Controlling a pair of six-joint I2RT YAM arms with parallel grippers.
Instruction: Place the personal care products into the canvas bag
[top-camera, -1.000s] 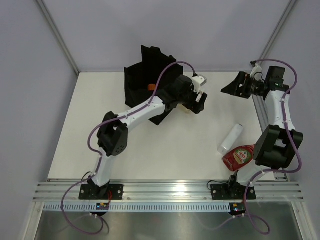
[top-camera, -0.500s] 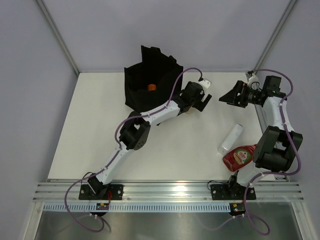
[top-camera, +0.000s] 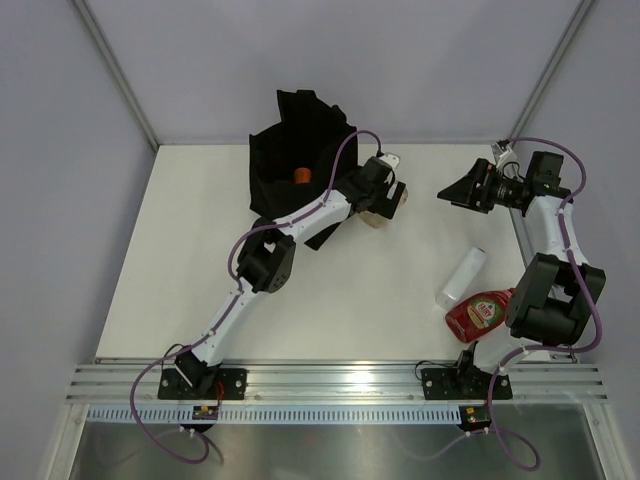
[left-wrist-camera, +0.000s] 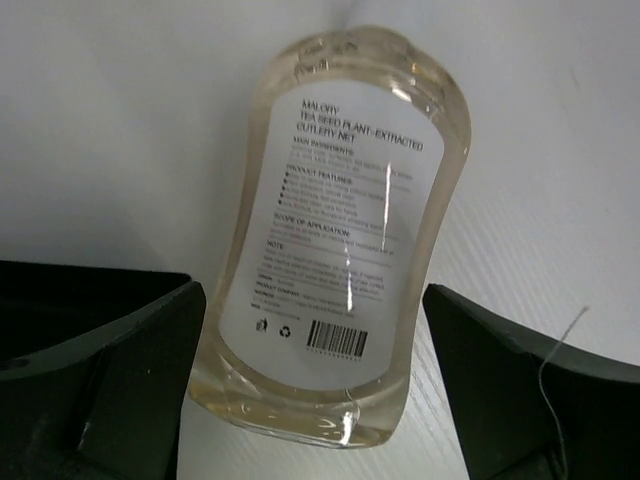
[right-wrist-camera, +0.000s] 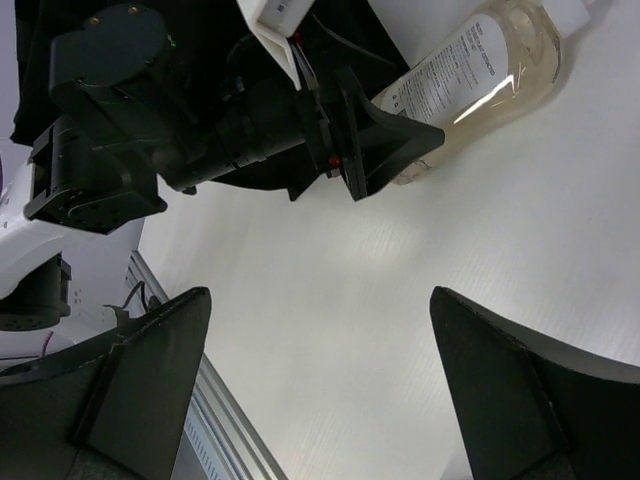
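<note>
My left gripper (left-wrist-camera: 314, 291) is spread wide over the clear amber bottle (left-wrist-camera: 340, 230), one finger on each side of its broad end. The left finger sits just beside the bottle wall and the right finger stands clear of it, so nothing is clamped. The bottle lies flat on the white table (top-camera: 200, 250), just beside the right side of the canvas bag (top-camera: 290, 140). Its printed label faces up, with the barcode nearest my wrist. Its long axis runs straight away from my palm: the wide end toward me, the narrower end pointing off. In the right wrist view something white shows at that far end, cut off by the frame edge.

My right gripper (right-wrist-camera: 320, 295) is also wide open and holds nothing, hanging above bare table and facing the left one.

An orange bottle (top-camera: 301, 174) sits inside the bag. The translucent white bottle (top-camera: 463, 276) lies on its side near my right arm, angled toward the far right. The red bottle (top-camera: 480, 313) lies just beside it, green label up
</note>
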